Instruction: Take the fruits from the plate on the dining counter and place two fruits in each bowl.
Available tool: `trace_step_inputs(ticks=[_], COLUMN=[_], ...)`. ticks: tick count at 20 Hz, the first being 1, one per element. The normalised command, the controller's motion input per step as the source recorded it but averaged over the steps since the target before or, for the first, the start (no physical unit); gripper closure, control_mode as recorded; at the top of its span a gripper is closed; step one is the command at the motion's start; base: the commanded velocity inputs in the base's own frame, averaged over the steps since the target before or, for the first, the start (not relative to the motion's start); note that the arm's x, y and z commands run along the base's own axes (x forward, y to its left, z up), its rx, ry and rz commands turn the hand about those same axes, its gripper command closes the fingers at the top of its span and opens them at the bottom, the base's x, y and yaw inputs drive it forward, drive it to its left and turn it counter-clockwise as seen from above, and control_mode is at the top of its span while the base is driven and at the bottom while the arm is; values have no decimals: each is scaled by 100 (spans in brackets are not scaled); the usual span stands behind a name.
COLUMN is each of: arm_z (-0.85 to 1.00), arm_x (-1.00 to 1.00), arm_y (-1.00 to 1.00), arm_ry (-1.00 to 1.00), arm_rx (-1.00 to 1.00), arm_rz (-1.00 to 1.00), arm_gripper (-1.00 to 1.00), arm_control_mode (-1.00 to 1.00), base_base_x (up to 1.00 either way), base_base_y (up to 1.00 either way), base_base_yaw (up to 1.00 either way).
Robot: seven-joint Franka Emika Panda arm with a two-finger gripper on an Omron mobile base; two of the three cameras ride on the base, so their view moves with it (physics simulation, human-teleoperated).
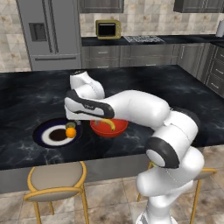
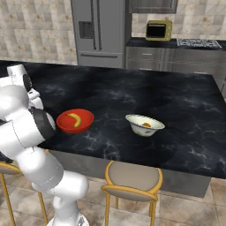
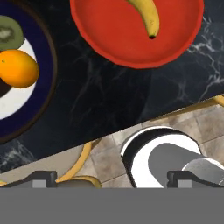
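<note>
**Two fruits left on the plate**

In the hand view, the plate (image 3: 41, 87) at left edge carries a green fruit (image 3: 8, 33) and an orange (image 3: 17, 68); the banana (image 3: 146, 15) lies in the red bowl (image 3: 131, 43) at top. The gripper (image 3: 109, 179) is spread wide, empty. The orange is best approached from directly above. An orange piece inside the white bowl (image 2: 145, 125) is revealed by the right base view.

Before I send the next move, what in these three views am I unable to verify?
- Tool: arm's white links cover it in the left base view.
- Green fruit: cut by the hand view's edge; in the left base view it sits just behind the orange.
- Cream bowl: its orange content is too small to count, right base view.
- Plate: partly cropped, hand view.
</note>
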Motion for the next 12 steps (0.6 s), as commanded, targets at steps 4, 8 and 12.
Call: trace_step_inputs(ticks=[4,8,12], arm_z=[-42,-43,-32], arm_x=[13,30,27], arm_y=[51,23,1], arm_ry=[0,0,0], arm_rx=[0,0,0], arm_rz=[0,0,0], arm_gripper=[-100,-100,-100], arm_control_mode=[-100,-100,-100], base_base_x=[0,0,0], base_base_y=[0,0,0], base_base_yaw=[0,0,0])
